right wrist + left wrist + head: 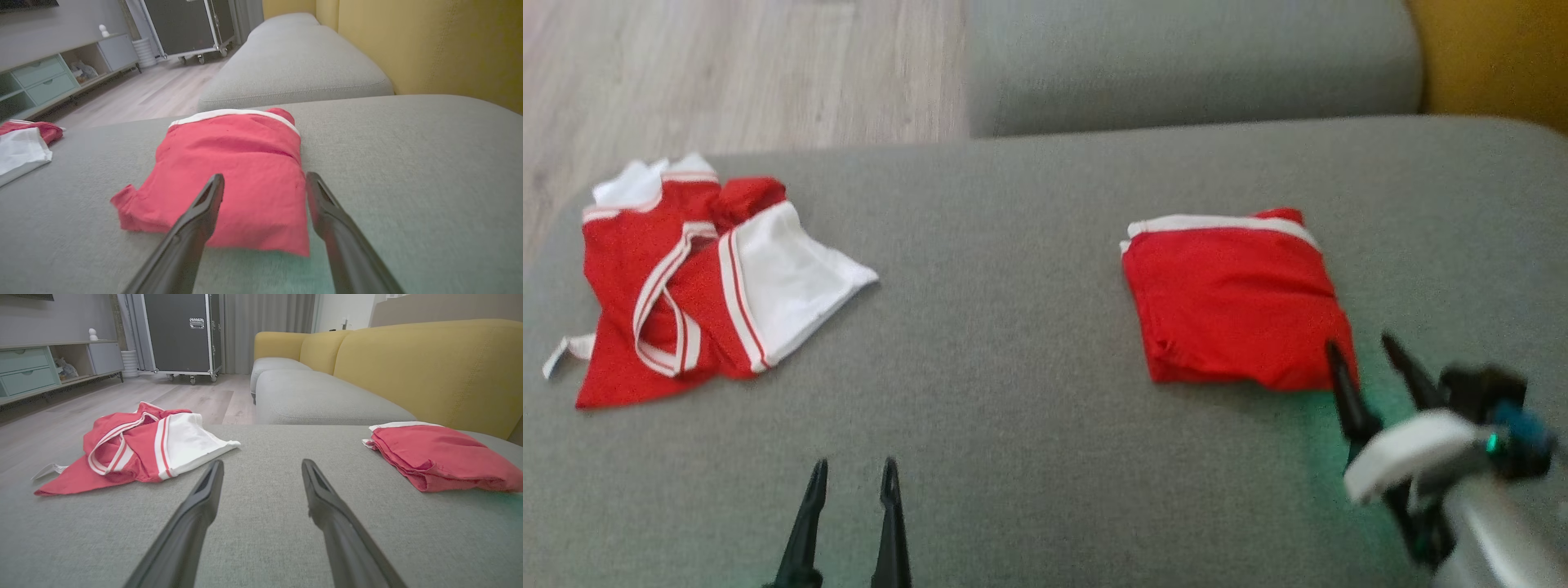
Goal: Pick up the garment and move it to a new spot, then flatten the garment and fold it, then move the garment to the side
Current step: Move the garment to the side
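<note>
The right gripper (1359,343) hangs at the near right corner of the folded garment (1229,302), its 2 fingers (1346,385) spread, holding nothing. To move the bundle aside, it probably should pinch all layers there and carry low so the fold keeps. The left gripper (855,463), also open and empty, hovers over the cushion (1013,367). The garment is a red squarish bundle, white band (1217,222) along its far edge, on the cushion's right half.

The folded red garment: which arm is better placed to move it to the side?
Probably the right. The right gripper is open at the near right corner of the folded red garment, one finger over its edge. The left gripper hangs open above bare sofa cushion, apart from it.
</note>
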